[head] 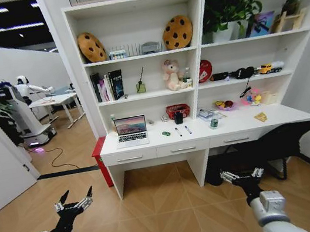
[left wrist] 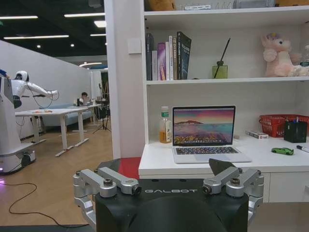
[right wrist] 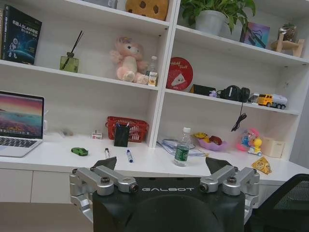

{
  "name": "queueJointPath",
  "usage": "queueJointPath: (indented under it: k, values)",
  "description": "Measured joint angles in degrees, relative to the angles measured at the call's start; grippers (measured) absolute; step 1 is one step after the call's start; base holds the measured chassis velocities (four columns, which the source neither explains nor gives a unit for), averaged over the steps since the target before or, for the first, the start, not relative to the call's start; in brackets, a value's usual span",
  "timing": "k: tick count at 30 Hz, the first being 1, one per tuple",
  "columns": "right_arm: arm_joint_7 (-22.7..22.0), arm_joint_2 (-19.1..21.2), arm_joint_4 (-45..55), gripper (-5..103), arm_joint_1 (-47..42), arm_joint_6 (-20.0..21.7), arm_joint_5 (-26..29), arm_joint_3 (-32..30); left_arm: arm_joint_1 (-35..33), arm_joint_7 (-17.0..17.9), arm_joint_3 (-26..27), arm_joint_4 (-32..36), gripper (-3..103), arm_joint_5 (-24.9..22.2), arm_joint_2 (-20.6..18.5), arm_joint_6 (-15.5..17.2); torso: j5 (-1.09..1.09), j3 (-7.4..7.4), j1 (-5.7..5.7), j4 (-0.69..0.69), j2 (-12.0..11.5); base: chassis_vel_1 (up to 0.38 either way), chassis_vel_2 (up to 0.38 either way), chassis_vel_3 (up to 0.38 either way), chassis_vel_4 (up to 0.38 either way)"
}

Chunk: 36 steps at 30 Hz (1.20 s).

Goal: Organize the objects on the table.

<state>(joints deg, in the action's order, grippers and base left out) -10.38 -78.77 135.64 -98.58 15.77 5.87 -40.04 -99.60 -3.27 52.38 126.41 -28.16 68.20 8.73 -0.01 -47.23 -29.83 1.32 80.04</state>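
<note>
The white table [head: 229,130] stands a few steps ahead against the shelves. On it lie a silver laptop [head: 131,131], open, at the left end, then a tiny green toy car [head: 165,133], two pens [head: 178,131] [head: 187,129], a small green-labelled bottle [head: 214,123] and a flat yellow piece [head: 260,117]. The right wrist view shows the car [right wrist: 79,151], the pens [right wrist: 107,152] and the bottle [right wrist: 181,147]. My left gripper [head: 75,196] and right gripper [head: 242,173] hover higher than the table top, short of the table. Both are open and hold nothing.
White shelves [head: 149,96] behind the table hold a pink teddy bear [head: 171,74] and books. A red basket [head: 178,111] sits on the table's back. A black chair [head: 292,137] stands at the right end, a red bin [head: 99,155] at the left. Another robot [head: 23,111] is far left.
</note>
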Motion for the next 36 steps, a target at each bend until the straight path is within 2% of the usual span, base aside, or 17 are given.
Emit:
queueJointPath:
  k: [9,16,20,22,36]
  values:
    - [0.09,-0.05,0.16,100,-0.15,-0.25,0.06,-0.04,-0.74,-0.16,0.09,0.15,100,0.12,0.18,-0.11,0.00,0.00,0.00,0.00,0.00,-0.075,0.061,0.094,-0.079]
    - [0.13,-0.21,0.56,100,-0.54,-0.46,-0.10,-0.04,-1.20,-0.32,0.31,0.23,100,0.13,0.39,-0.53,-0.03,-0.01,-0.02,0.01,-0.01,-0.238,0.229,0.247,-0.236]
    - [0.13,-0.28,0.62,100,-0.75,-0.64,-0.15,-0.02,-1.44,-0.49,0.30,0.28,100,0.19,0.52,-0.72,0.00,0.00,0.00,-0.02,0.00,-0.289,0.298,0.296,-0.303]
    - [0.16,-0.34,0.68,100,-0.85,-0.69,-0.20,0.01,-1.51,-0.68,0.32,0.25,100,0.25,0.58,-0.90,-0.02,-0.01,-0.01,0.01,-0.01,-0.309,0.311,0.357,-0.326]
    - [0.36,-0.22,0.43,100,-0.84,-0.83,-0.55,0.35,-1.57,-0.71,0.25,-0.23,100,0.47,1.47,-1.35,0.00,0.00,-0.01,0.00,0.00,-0.370,0.368,0.368,-0.356]
